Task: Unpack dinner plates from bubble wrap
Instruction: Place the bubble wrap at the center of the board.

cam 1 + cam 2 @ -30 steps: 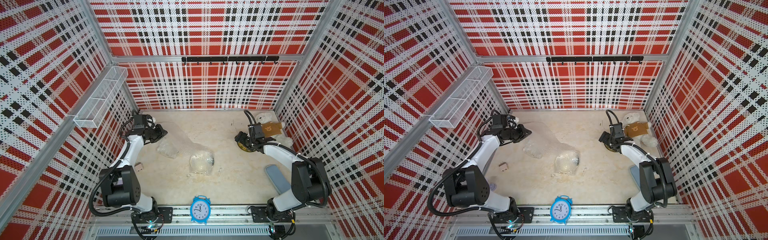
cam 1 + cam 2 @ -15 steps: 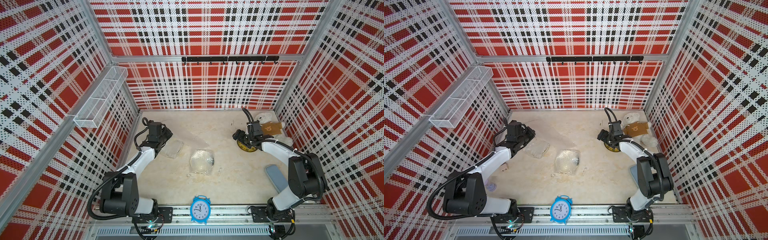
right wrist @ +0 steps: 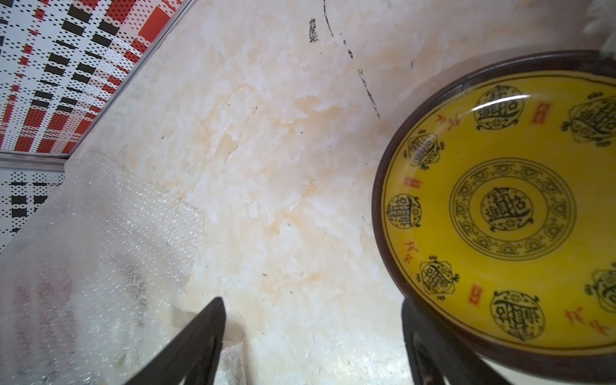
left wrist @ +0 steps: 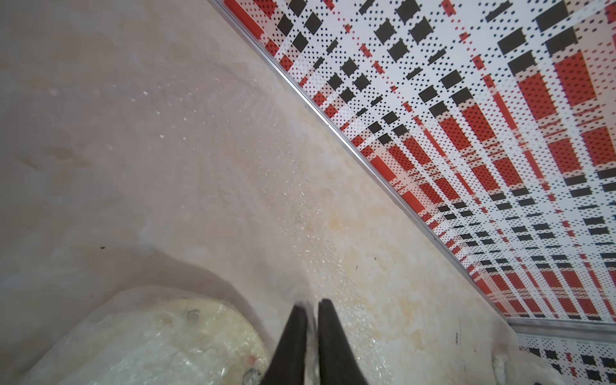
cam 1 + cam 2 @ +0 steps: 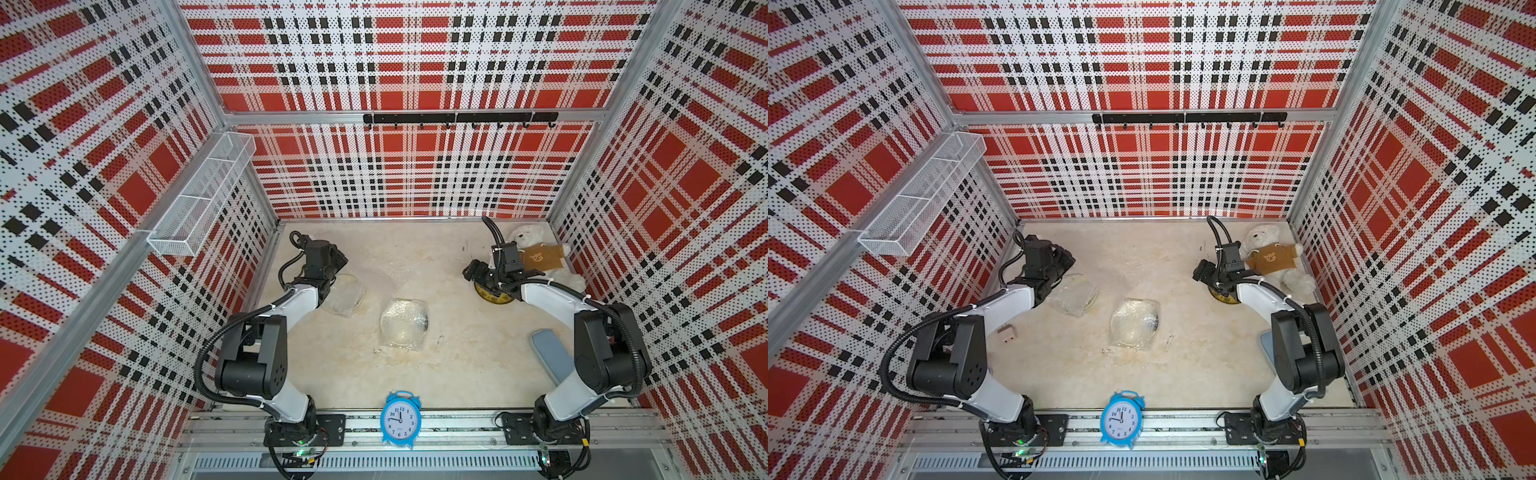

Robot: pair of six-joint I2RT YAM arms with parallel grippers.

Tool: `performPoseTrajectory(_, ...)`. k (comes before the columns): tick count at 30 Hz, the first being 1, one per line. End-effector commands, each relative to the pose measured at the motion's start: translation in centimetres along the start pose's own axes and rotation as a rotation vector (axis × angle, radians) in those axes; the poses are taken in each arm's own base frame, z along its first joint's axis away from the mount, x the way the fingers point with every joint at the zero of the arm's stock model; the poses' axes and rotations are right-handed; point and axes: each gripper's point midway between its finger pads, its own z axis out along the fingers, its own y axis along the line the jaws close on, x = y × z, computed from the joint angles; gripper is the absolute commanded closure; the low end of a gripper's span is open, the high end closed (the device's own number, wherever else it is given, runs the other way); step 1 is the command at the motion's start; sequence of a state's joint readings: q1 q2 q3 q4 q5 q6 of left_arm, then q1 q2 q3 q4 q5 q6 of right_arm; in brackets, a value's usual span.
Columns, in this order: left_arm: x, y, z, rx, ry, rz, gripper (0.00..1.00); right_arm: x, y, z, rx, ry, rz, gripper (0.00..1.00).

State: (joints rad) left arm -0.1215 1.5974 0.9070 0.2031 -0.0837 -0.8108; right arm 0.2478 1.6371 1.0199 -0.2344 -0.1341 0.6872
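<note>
Left pincer (image 4: 312,305) carried toward mid-bench (image 5: 457,357), clamped on bubble wrap (image 4: 311,238). Right pincer (image 3: 311,301) held apart at yellow plate (image 3: 506,206) rim.

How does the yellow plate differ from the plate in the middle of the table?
The yellow plate lies bare; the middle plate is inside bubble wrap. The yellow plate has a dark rim and pattern; the middle plate looks pale. Both are round, resting on the table.

Yellow plate (image 3: 500,213) with dark rim; blue clock (image 5: 401,419); red-plaid walls (image 5: 415,62).
</note>
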Motion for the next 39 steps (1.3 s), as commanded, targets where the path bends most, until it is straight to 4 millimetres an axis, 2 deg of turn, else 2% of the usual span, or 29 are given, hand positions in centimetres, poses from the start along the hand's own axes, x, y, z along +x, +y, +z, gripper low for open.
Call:
performPoseTrajectory(1,0.7,1.6,0.5,-0.065,-0.060,0.002,0.86,-0.3,0.7,0.6,-0.024,-0.009,-0.020,0.15)
performPoseTrajectory(4,1.8,2.3,1.4,-0.080,-0.061,-0.013,0.86,-0.3,1.1,0.6,-0.030,-0.010,-0.032,0.15)
performPoseTrajectory(10,2.5,3.8,2.7,-0.082,-0.109,-0.119,0.87,-0.4,1.7,0.4,-0.046,-0.005,-0.060,0.15)
performPoseTrajectory(17,2.4,4.7,2.3,-0.136,-0.218,-0.203,0.86,-0.7,2.5,0.5,-0.066,0.002,-0.085,0.15)
performPoseTrajectory(21,2.6,4.5,2.1,-0.148,-0.263,-0.241,0.86,-1.1,3.2,0.6,-0.082,0.006,-0.103,0.15)
performPoseTrajectory(23,3.1,3.6,2.2,-0.123,-0.268,-0.240,0.85,-1.0,4.2,0.8,-0.115,0.019,-0.124,0.15)
performPoseTrajectory(26,3.8,3.4,2.2,-0.121,-0.254,-0.229,0.78,-0.7,6.0,1.2,-0.162,0.049,-0.161,0.15)
performPoseTrajectory(29,4.4,3.5,2.0,-0.113,-0.228,-0.228,0.62,-0.4,7.8,2.3,-0.202,0.101,-0.185,0.13)
performPoseTrajectory(33,4.6,3.1,1.3,-0.091,-0.205,-0.207,0.38,-0.1,11.5,4.2,-0.246,0.129,-0.275,0.14)
performPoseTrajectory(36,4.4,2.5,0.4,-0.070,-0.178,-0.172,0.27,0.4,14.1,6.1,-0.279,0.144,-0.325,0.15)
performPoseTrajectory(39,4.1,1.8,-0.7,-0.052,-0.144,-0.130,0.12,0.9,16.4,8.2,-0.314,0.145,-0.342,0.16)
